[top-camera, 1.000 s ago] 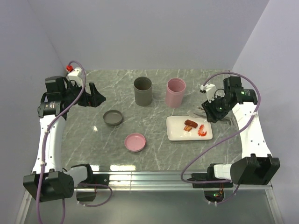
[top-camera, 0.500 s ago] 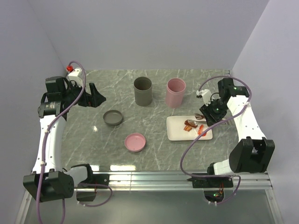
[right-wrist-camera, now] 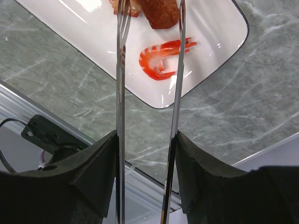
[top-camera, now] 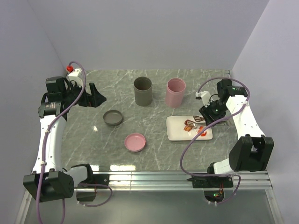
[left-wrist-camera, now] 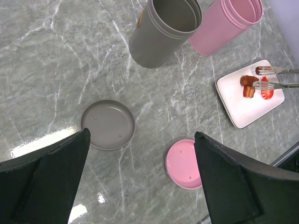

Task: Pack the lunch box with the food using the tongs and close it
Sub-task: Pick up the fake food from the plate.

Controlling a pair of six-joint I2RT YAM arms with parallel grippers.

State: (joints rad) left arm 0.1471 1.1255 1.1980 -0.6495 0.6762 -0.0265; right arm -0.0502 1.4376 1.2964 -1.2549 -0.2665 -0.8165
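The right tool (right-wrist-camera: 145,144) is partly closed on the tongs (right-wrist-camera: 120,70). One pad presses the outside of each thin arm, and the arms run forward almost parallel with a clear gap between them, so the tongs themselves grip nothing yet. Out from the pads, the red-orange shrimp (right-wrist-camera: 163,60) lies in that gap, curled crosswise to the arms and well back from the tips. At the tips is the brown sausage (right-wrist-camera: 161,11), slanted, with its near end just beside the right-hand arm. The next squeeze depends on this: the sausage is straight ahead between the tips, and I judge the shrimp is too far back along the arms to be pinched cleanly. Both pieces rest on the white plate (right-wrist-camera: 219,23).

The right wrist view crops the tips and does not show whether they touch the plate. The left wrist view shows them from the side, with brown pieces at both tips, though I cannot tell contact there either. The top view places the plate just beside the right tool, with the pink container (top-camera: 175,92) and grey container (top-camera: 142,91) farther out on the surface (top-camera: 84,140). The left tool (top-camera: 96,97) hangs fully open and empty, well apart from the plate, so the right arm is much the nearer.
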